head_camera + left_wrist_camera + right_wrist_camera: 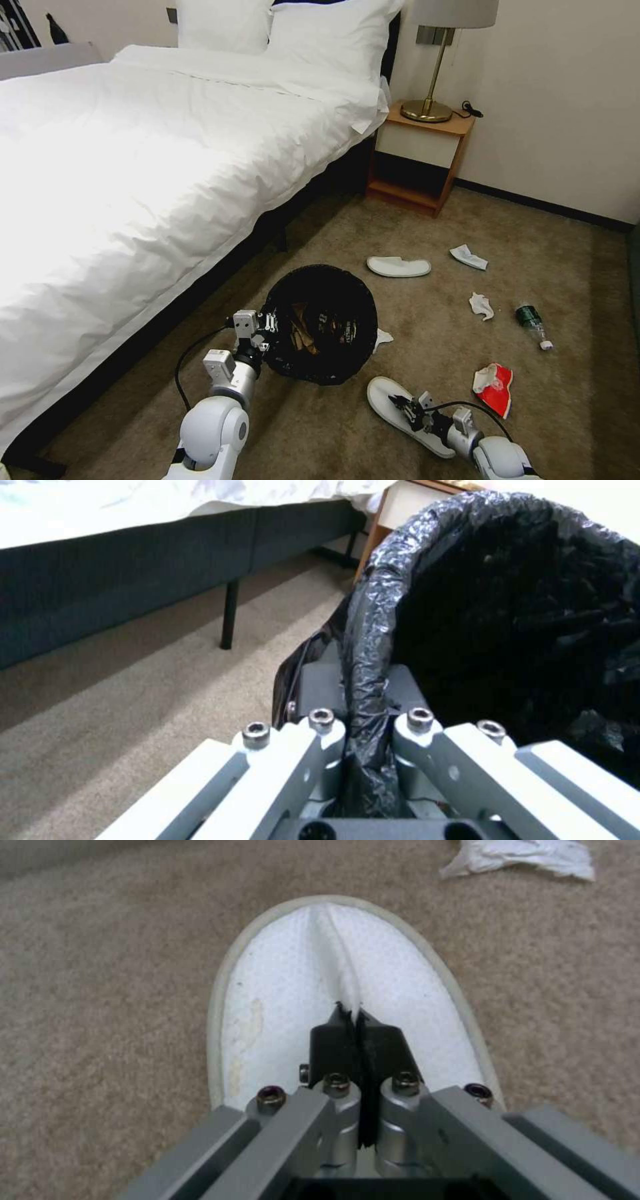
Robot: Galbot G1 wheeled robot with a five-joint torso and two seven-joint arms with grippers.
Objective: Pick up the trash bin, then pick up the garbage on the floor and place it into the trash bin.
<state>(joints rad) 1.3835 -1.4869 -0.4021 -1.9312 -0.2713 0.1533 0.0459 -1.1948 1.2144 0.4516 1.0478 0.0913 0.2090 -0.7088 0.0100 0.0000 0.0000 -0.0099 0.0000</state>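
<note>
My left gripper (265, 331) pinched the lined rim of the trash bin (323, 323) beside the bed (133, 167); my right gripper (353, 1022) was closed on the fabric ridge of a white slipper (300, 990) on the carpet, light and floppy, probably best held there.
</note>
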